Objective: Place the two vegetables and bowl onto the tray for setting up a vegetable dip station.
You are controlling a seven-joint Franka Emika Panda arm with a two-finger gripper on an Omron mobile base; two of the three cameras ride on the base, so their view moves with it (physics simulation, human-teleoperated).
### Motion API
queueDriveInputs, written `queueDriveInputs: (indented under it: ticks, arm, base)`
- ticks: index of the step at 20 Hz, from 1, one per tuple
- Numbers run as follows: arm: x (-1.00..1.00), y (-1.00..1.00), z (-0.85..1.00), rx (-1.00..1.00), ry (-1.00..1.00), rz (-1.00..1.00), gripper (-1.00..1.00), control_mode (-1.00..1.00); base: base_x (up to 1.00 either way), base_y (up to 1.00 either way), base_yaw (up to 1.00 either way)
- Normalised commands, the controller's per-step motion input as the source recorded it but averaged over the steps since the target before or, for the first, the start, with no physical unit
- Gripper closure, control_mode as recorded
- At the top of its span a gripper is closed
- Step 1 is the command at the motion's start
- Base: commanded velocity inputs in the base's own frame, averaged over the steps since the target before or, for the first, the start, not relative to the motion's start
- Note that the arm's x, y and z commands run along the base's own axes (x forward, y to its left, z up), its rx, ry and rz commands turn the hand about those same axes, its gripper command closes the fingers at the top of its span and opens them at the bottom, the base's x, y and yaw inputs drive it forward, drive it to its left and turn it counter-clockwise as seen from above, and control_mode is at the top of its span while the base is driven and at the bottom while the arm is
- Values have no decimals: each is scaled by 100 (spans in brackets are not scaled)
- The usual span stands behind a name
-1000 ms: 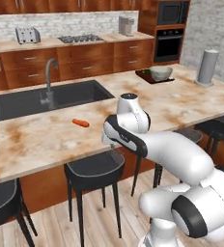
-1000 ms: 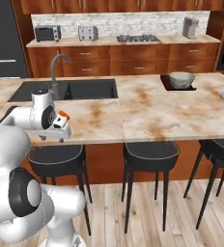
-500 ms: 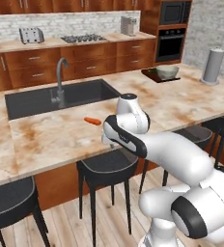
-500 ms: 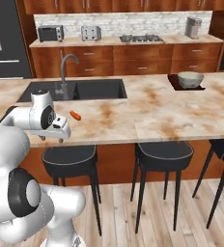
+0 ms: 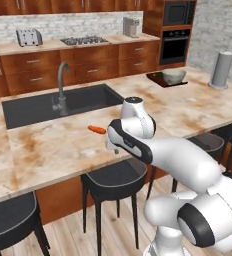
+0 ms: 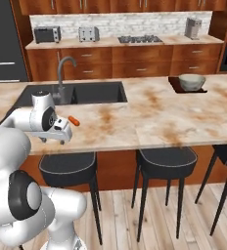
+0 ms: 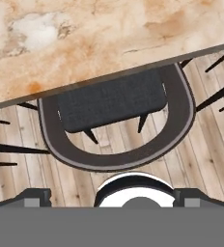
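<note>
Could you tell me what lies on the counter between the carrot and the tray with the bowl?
Nothing: between the carrot and the tray is bare marble counter, seen in the right base view.

Glossy white rounded arm point(image 5: 178, 160) links, dark grey discs capping the joints, black band at the wrist, smooth bulbous shells, small markings near the wrist, no visible cables.

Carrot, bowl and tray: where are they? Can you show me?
carrot point(image 5: 96, 129), left base view, middle of its orange body.
bowl point(image 6: 192, 82), right base view, its pale outer side.
tray point(image 6: 174, 85), right base view, bare dark corner beside the bowl.
</note>
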Motion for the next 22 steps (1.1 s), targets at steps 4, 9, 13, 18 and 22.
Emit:
queueDriveInputs:
  ticks: [4, 9, 13, 18, 22]
  arm:
    - [0, 0, 0, 0, 0, 0, -100, 100]
    - [0, 0, 0, 0, 0, 0, -100, 100]
    - [0, 0, 0, 0, 0, 0, -100, 100]
    - [0, 0, 0, 0, 0, 0, -100, 100]
    - [0, 0, 0, 0, 0, 0, -100, 100]
  base:
    - [33, 38, -3]
    - [35, 34, -4]
    - [32, 29, -3]
    - [36, 31, -3]
    - [39, 32, 0]
